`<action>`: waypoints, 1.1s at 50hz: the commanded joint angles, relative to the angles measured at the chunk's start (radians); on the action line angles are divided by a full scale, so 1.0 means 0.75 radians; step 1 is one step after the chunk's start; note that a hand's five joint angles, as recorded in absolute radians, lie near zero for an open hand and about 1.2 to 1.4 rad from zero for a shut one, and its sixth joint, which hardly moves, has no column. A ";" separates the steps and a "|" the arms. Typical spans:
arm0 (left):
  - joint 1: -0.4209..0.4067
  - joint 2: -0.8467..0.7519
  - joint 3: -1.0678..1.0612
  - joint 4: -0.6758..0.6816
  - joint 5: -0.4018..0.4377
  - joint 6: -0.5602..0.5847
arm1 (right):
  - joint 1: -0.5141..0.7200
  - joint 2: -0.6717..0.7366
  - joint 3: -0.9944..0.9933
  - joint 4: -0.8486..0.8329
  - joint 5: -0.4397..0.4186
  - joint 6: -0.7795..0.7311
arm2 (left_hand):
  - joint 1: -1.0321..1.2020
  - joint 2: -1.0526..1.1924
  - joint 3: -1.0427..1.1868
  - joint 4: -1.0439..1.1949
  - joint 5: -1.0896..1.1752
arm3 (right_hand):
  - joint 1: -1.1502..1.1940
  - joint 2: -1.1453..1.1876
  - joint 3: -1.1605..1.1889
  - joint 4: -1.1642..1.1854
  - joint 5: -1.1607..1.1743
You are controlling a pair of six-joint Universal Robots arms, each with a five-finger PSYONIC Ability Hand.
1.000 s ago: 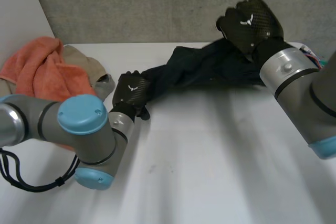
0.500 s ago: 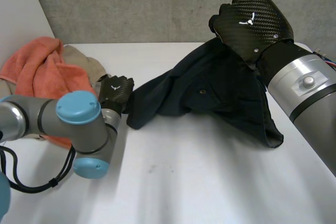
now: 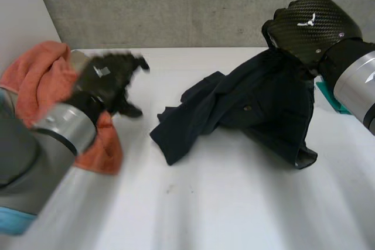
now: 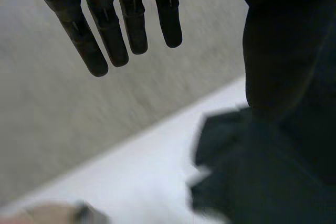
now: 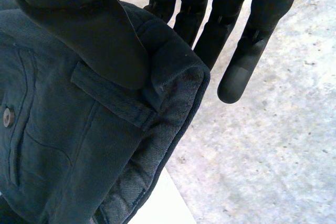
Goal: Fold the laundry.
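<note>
A dark navy garment (image 3: 258,98) hangs from my right hand (image 3: 310,24), which is raised at the table's far right. Its lower part trails leftward across the white table (image 3: 222,203). In the right wrist view the thumb (image 5: 100,35) pins the garment's waistband (image 5: 157,77) against straight fingers (image 5: 247,51). My left hand (image 3: 105,80) is lifted above the table's left side, apart from the garment. Its fingers (image 4: 105,40) are straight and hold nothing. Beyond them, the garment (image 4: 252,182) lies on the table.
An orange towel (image 3: 41,80) is heaped at the table's far left, with a bit of beige cloth (image 3: 76,57) beside it. A teal item (image 3: 331,98) lies at the right edge behind the garment. A grey wall (image 3: 176,4) backs the table.
My left hand has let go of the garment's end and swung up and left toward the orange towel. My right hand carried the garment to the right; its loose end now lies on the table.
</note>
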State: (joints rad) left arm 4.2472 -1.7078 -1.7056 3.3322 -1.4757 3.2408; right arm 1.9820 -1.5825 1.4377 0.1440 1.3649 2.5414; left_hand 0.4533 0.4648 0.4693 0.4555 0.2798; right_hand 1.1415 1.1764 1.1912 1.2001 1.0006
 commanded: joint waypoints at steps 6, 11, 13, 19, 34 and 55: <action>-0.087 -0.425 0.085 0.061 -0.065 -0.091 | 0.010 0.011 0.032 -0.010 0.009 0.003 | 0.060 0.045 0.039 0.057 0.059 | 0.340 0.293 0.273 0.262 0.295; -0.089 -0.529 0.157 0.136 -0.069 -0.089 | 0.010 0.011 0.038 -0.010 0.011 0.003 | 0.064 0.048 0.042 0.061 0.062 | 0.340 0.293 0.273 0.262 0.295; -0.096 -0.586 0.208 0.171 -0.074 -0.091 | 0.010 0.011 0.049 -0.010 0.011 0.003 | 0.079 0.064 0.058 0.077 0.078 | 0.340 0.293 0.273 0.262 0.295; -0.136 -0.729 0.325 0.175 -0.072 -0.087 | 0.004 0.011 0.065 -0.010 0.015 0.003 | 0.118 0.103 0.097 0.116 0.117 | 0.340 0.293 0.273 0.262 0.295; -0.139 -0.658 0.378 0.161 -0.174 -0.067 | -0.010 0.005 0.088 -0.010 0.021 -0.006 | 1.257 1.242 1.236 1.254 1.256 | 0.340 0.293 0.273 0.262 0.295; 0.072 0.443 0.313 -0.469 -0.035 0.230 | -0.223 0.011 -0.191 0.450 0.009 -0.150 | 1.257 1.242 1.236 1.254 1.256 | 0.340 0.293 0.273 0.262 0.295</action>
State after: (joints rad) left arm 4.2804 -1.4304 -1.5028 3.0747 -1.5373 3.3730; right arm 1.8409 -1.5967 1.3361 0.3544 1.3719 2.4758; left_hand 1.1498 1.1955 1.1910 1.1973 0.9767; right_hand 1.1416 1.1764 1.1912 1.2002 1.0005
